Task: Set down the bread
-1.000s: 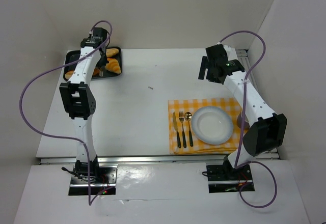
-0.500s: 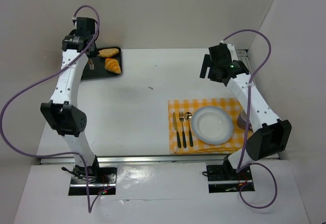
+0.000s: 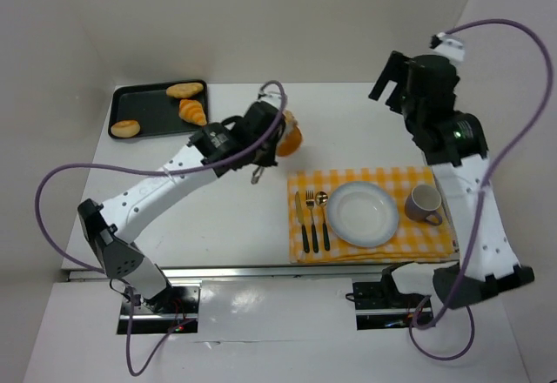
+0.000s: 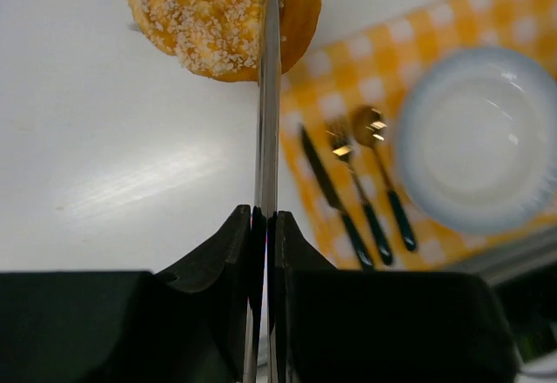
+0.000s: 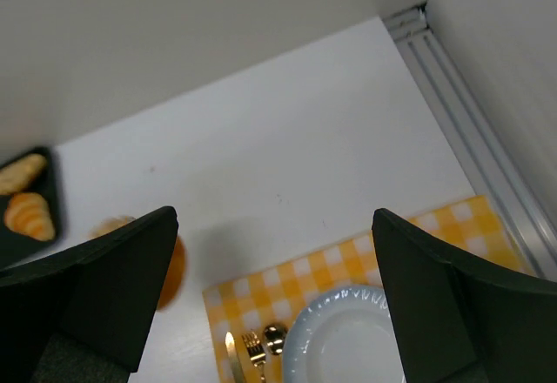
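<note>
A round sugar-dusted bread [image 3: 290, 137] [image 4: 218, 17] hangs above the white table, just left of the yellow checked placemat [image 3: 348, 183]. Thin metal tongs [image 4: 268, 96] pinch the bread at their far end. My left gripper [image 3: 264, 144] [image 4: 264, 218] is shut on the tongs' two blades. The white plate [image 3: 363, 213] [image 4: 483, 139] [image 5: 348, 339] on the placemat has nothing on it. High at the back right, my right gripper [image 3: 389, 74] [image 5: 274, 235] stands open and holds nothing. The bread [image 5: 170, 270] shows partly behind its left finger.
A black tray [image 3: 148, 109] at the back left holds three more breads [image 3: 193, 111]. Knife, fork and spoon [image 3: 311, 218] lie left of the plate. A grey mug [image 3: 424, 203] stands at its right. Walls close in the table at the back and sides.
My left arm has swung from the tray to the right, carrying the bread in the tongs to the placemat's edge. The right arm has risen and pulled back to the right, uncovering the mug.
</note>
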